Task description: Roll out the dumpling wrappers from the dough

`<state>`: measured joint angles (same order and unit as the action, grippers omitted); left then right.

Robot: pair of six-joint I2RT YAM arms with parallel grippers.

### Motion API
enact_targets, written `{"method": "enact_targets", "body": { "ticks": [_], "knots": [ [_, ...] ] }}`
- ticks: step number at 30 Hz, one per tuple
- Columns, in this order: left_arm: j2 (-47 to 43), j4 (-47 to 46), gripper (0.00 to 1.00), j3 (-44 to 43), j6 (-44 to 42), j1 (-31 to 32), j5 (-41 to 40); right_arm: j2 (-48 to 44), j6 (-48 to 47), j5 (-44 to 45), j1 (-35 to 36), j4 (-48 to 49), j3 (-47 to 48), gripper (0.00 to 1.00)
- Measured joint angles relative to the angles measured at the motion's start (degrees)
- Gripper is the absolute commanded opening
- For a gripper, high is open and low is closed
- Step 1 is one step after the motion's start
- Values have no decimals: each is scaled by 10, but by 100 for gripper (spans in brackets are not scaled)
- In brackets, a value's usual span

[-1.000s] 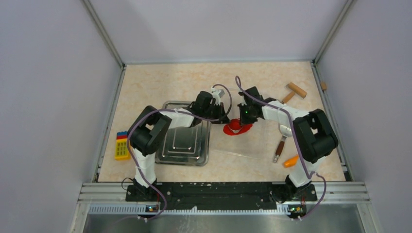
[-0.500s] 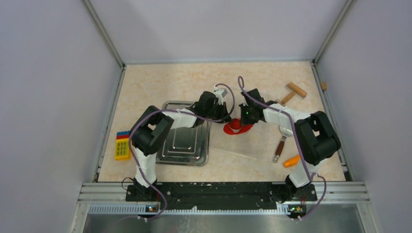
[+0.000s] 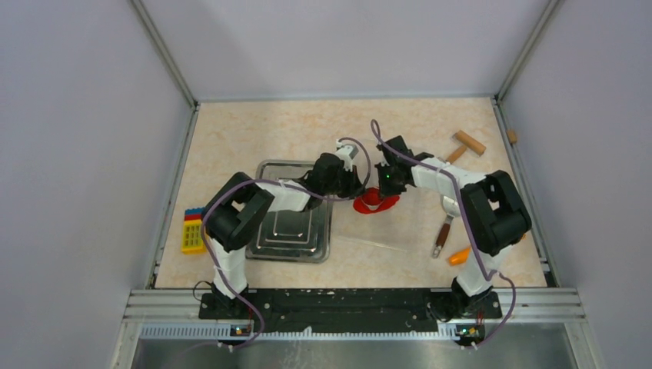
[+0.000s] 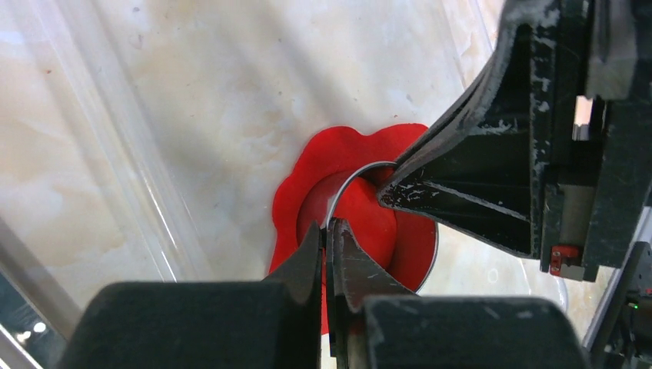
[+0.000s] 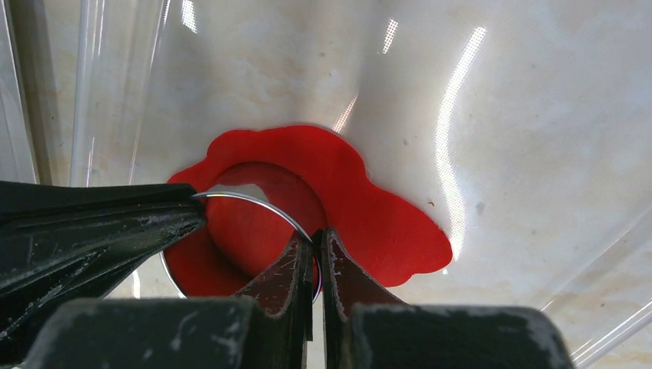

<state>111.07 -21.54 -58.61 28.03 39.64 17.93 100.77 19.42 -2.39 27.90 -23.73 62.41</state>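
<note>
- The dough (image 5: 369, 204) lies flat on a clear sheet (image 5: 492, 100) at mid-table, just right of the tray (image 3: 271, 244). It is a thin, wavy-edged red piece with a round hole.
- In the hole sits a round red disc, the wrapper (image 4: 365, 227), fenced by a thin metal ring (image 5: 257, 201).
- The left gripper (image 4: 329, 231) has its jaws closed on the ring's wall. The left wrist view shows the wall running up between the two tips.
- The right gripper (image 5: 316, 240) pinches the wall the same way, further round the rim. Only its own wrist view shows the wall between its tips. The left wrist view shows just a dark fingertip against the ring.
- The right wrist view alone shows a pale sliver between the ring and the far edge of the hole.
- The top view shows both ring and wrapper. The two grippers meet over the dough there and leave much of the red dough and the ring in sight.
- Only the top view shows the rest:
  - a mallet (image 3: 466, 144) at far right;
  - a wooden-handled tool (image 3: 443, 232) and a carrot (image 3: 460, 256) right of the sheet;
  - a yellow toy block (image 3: 192, 234) at the left edge.
</note>
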Motion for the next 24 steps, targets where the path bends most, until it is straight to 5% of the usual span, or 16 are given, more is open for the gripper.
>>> {"method": "enact_targets", "body": {
  "ticks": [17,24],
  "knots": [
    [-24,-49,0,48,-9,17,-59,67,-73,-20,4,-90,97,0],
    [-25,-59,0,52,-48,21,-63,44,-65,-19,4,-57,67,0]
  ]
}}
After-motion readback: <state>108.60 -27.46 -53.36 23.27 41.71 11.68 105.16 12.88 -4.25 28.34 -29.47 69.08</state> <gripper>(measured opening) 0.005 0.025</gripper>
